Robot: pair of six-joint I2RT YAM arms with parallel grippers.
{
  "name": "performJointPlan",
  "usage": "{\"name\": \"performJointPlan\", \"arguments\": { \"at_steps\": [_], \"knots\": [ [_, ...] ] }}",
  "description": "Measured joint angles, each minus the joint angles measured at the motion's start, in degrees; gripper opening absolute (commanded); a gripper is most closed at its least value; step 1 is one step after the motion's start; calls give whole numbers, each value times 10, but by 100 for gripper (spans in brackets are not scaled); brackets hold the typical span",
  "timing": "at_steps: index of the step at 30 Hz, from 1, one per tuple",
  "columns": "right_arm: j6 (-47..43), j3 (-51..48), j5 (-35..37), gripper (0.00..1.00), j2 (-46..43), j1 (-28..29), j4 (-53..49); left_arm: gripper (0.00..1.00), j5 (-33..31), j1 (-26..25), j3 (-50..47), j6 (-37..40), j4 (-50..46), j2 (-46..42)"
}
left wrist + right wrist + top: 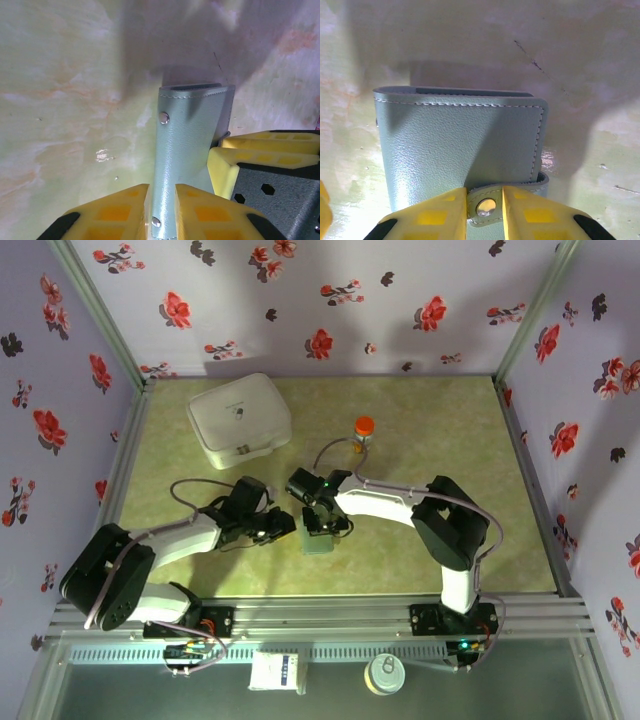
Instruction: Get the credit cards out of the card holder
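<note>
Card holder (320,541) time: it is a small grey-blue wallet, and it sits near the middle of the green table (450,420), right between the two arms. It is folded shut. A little strap (492,202) with a shiny snap goes around one edge.

From above, the left jaws come in from the left side and the right jaws come in from behind it. Both meet at the card holder.

In the left wrist view, the card holder (185,145) looks tall and thin, with two small shiny studs down one side. Its near end sits between the two yellow fingers (115,212) of the left jaws. The fingers are still closing and I see a gap, so the left jaws are not yet clenched on the card holder. The yellow fingers (270,150) of the right jaws press on it from the right side.

In the right wrist view, the wide flat face of the card holder (460,150) shows. The strap with the snap is squeezed between the two yellow fingers (435,217), so the right jaws are grasping the card holder by its strap.

I cannot tell if the card holder lies flat or is lifted a bit.

Far back on the table are a big white case (240,420) and a bottle with an orange cap (364,432), well apart from the card holder.
</note>
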Motion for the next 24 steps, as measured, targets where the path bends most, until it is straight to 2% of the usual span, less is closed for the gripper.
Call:
{"name": "performJointPlan", "arguments": {
  "at_steps": [14, 24],
  "knots": [
    [9, -41, -9, 0, -32, -7, 48, 12, 5, -56, 32, -42, 66, 83],
    [10, -70, -14, 0, -56, -15, 73, 9, 13, -57, 33, -56, 96, 118]
  ]
}}
